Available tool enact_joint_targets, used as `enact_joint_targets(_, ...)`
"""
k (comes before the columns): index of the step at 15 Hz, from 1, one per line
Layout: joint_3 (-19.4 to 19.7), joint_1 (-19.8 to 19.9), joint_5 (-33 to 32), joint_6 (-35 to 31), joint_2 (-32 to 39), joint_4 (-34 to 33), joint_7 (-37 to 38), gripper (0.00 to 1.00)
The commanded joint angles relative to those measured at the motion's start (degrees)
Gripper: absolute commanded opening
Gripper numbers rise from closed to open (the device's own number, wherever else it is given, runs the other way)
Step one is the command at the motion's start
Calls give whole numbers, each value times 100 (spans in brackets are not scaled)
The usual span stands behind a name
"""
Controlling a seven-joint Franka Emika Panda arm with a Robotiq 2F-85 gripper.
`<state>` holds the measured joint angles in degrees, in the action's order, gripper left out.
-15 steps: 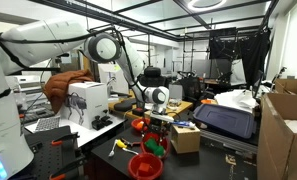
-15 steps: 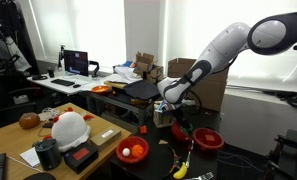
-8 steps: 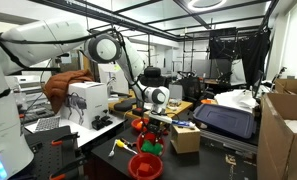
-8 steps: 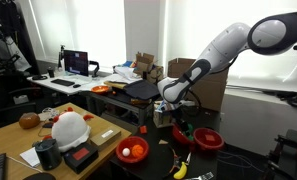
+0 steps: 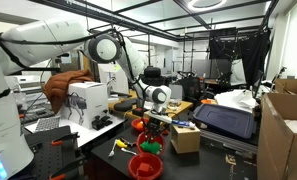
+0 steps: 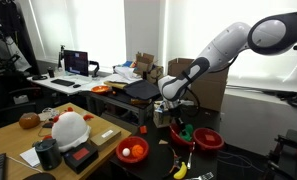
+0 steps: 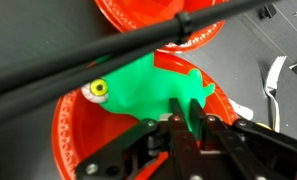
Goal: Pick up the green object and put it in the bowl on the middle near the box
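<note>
- Cluttered lab benches ring a dark surface (image 5: 88, 137), where red bowls and a small tan box (image 5: 185, 138) sit below the Franka arm.
- Jaws: in the wrist view the gripper (image 7: 188, 125) comes in from the bottom edge, clenched on the narrow tail end of the green toy (image 7: 148, 85).
- Long axis: the toy runs away from the jaws toward the upper left of that view, with its yellow eye (image 7: 96, 89) at the far end. Most of its bulk therefore lies off to 1 side of the grip, not under it.
- Below: under the toy is the red bowl (image 7: 66, 125), whose rim shows on both sides of it. I cannot tell whether the toy touches the bowl's floor.
- Further out: a 2nd red bowl (image 7: 138, 15) lies just beyond, across a black bar (image 7: 108, 55) that cuts the view.
- In an exterior view the gripper (image 5: 155, 121) stands just beside the tan box, which fits the middle bowl named in the task.
- Judgement: the release turns on the eye end. It leads toward the left wall of the bowl and should be inside the rim before the jaws let go.
</note>
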<state>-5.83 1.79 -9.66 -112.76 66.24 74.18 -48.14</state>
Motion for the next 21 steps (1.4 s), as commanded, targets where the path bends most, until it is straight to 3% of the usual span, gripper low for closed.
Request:
enact_joint_targets(1, -15, 11, 132, -170, -41, -44, 256, 0)
enact_joint_targets(6, 85, -173, 48, -834, -253, 157, 1149, 2)
enact_joint_targets(11, 399, -572, -442, -1659, -550, 453, 2248, 2)
enact_joint_targets(21, 1284, -1476, -1820, -2005, -956, 1046, 3811, 2)
